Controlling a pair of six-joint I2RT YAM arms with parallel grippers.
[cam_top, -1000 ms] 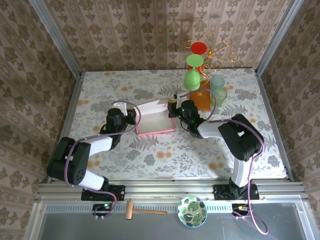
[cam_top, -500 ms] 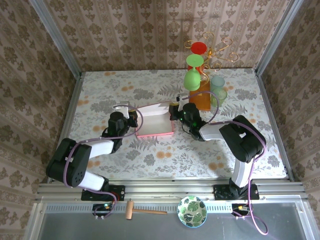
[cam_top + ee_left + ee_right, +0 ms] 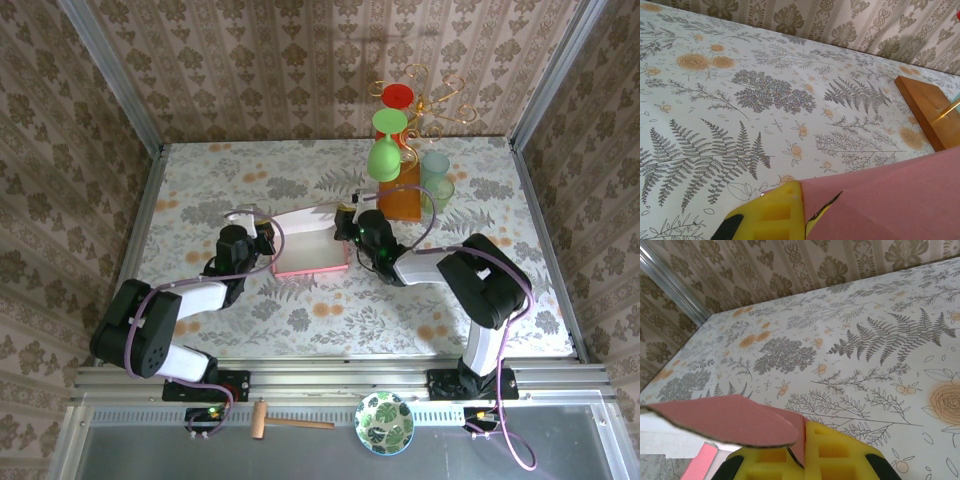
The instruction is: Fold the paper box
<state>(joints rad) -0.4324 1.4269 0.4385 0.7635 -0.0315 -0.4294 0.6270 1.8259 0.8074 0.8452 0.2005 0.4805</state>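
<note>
Paper box [image 3: 312, 250] btwn L hand [image 3: 263, 237] & R hand [image 3: 346, 227], each clamped on a flap

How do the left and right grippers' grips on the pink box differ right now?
The left gripper holds the paper box at its left side; the right gripper holds its right side. Left wrist view: a broad pink panel beside one yellow finger; right wrist view: a rounded flap pinched between two. Both are shut on the box.
</note>
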